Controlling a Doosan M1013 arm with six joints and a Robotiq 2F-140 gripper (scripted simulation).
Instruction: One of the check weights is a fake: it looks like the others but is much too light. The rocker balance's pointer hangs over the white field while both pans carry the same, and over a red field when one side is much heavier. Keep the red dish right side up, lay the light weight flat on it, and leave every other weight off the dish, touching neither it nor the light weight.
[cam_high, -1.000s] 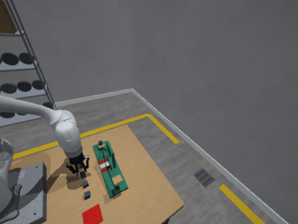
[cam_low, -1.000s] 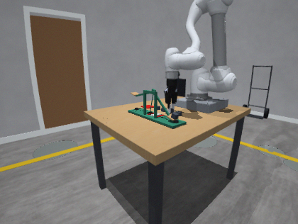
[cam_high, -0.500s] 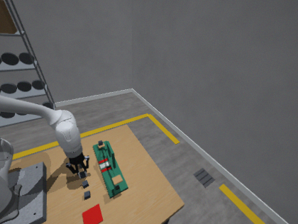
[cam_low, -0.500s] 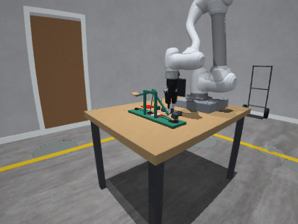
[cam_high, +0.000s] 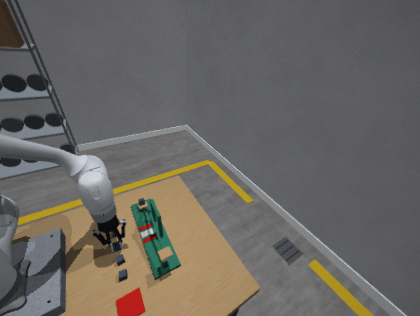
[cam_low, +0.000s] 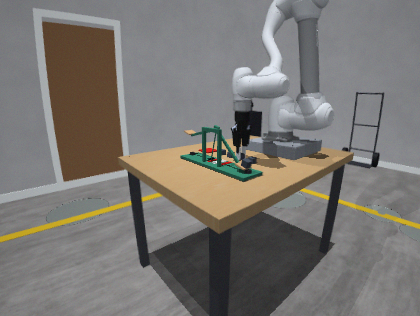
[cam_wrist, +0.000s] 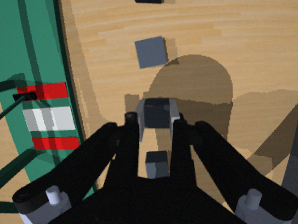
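My gripper (cam_wrist: 157, 109) is shut on a dark grey cube weight (cam_wrist: 157, 112) and holds it low over the wooden table, left of the green rocker balance (cam_high: 155, 237). It also shows in the top view (cam_high: 116, 245) and the exterior view (cam_low: 241, 148). Two more weights lie on the table ahead of it (cam_wrist: 150, 51), seen too in the top view (cam_high: 120, 259) (cam_high: 122, 274). Another weight (cam_high: 142, 202) sits on the balance's far pan; the near tan pan (cam_high: 165, 253) looks empty. The red dish (cam_high: 130, 303) lies flat near the table's front edge.
The balance's red-white-red scale (cam_wrist: 49, 119) is at the left of the wrist view. The robot's grey base plate (cam_high: 37, 272) fills the table's left side. A shelf rack (cam_high: 30, 100) stands behind, off the table.
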